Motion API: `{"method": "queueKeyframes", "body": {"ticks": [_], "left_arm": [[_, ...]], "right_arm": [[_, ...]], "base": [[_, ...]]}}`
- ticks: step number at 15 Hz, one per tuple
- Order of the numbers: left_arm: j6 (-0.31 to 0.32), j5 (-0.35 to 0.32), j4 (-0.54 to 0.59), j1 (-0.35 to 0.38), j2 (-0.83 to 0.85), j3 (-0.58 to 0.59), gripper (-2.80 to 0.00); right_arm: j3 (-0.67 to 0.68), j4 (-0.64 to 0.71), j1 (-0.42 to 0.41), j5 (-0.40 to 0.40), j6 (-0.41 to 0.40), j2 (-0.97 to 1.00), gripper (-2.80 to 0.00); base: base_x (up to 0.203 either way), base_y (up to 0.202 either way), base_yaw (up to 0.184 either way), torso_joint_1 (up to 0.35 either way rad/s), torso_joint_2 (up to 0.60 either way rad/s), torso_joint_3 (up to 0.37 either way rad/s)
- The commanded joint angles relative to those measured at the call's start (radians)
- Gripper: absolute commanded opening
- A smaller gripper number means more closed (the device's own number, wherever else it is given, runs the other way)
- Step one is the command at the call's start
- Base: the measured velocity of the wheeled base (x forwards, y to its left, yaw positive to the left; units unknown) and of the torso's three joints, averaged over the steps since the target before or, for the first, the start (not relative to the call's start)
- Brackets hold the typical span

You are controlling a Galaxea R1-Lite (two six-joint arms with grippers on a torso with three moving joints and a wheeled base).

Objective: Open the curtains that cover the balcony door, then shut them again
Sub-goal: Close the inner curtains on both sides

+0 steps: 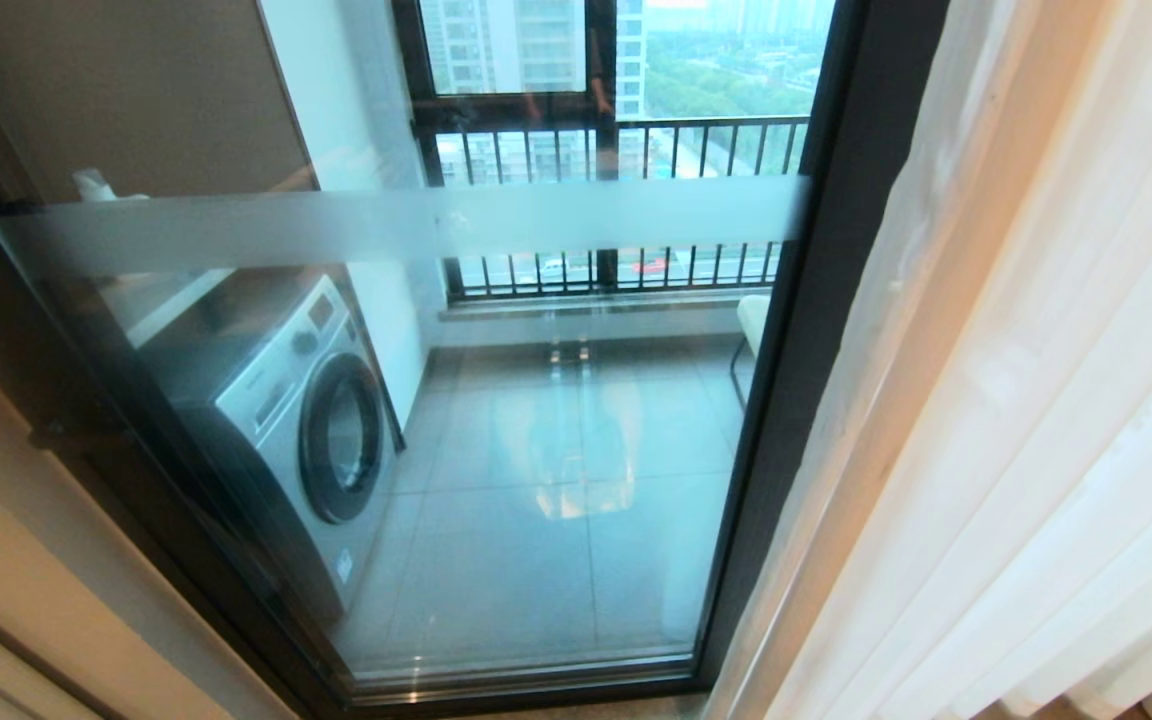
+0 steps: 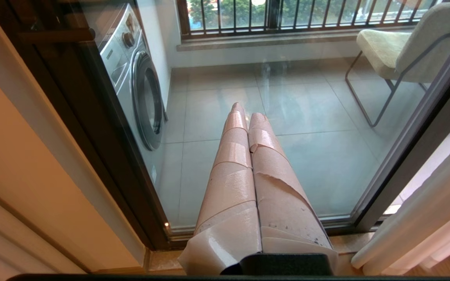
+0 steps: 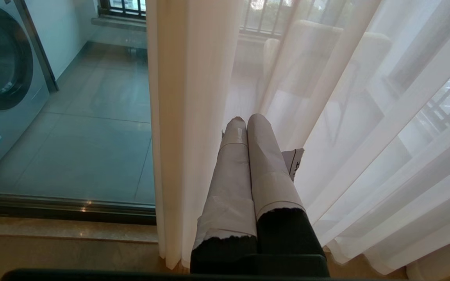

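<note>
Curtains [image 1: 1036, 400] bunched at right of head frame, covering right part of balcony door [image 1: 436, 400], glass with frosted band exposed at left. Left gripper [image 2: 244, 109] fingers pressed together, holding nothing, pointed at door glass; washing machine [image 2: 139, 78] upper left behind glass. Right gripper [image 3: 246, 119] also pinched together, empty, up against sheer curtain folds at frame centre; contact unclear.

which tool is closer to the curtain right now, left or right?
Right. The right tool is shut, its tip right at the sheer curtain folds. The left tool, also shut, faces the bare glass door, curtain off to its side.
</note>
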Motion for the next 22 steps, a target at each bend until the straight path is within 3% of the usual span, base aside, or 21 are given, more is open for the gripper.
{"method": "queueKeyframes", "body": {"ticks": [1,7,14,22], "left_arm": [[0.0,0.0,0.0,0.0,0.001,0.0,-2.8],[0.0,0.0,0.0,0.0,0.0,0.0,-2.8],[-0.005,0.0,0.0,0.0,0.0,0.0,-2.8],[-0.005,0.0,0.0,0.0,0.0,0.0,-2.8]], "right_arm": [[0.0,0.0,0.0,0.001,-0.004,0.001,-2.8],[0.0,0.0,0.0,0.001,-0.002,0.001,-2.8],[0.0,0.0,0.0,0.0,-0.002,0.001,-2.8],[0.0,0.001,0.0,0.0,-0.002,0.001,-2.8]], "base": [[0.0,0.0,0.0,0.0,0.0,0.0],[0.001,0.025,0.0,0.001,0.0,0.001],[0.0,0.179,0.01,0.003,0.0,0.005],[-0.001,0.185,0.091,0.003,0.0,0.002]]}}
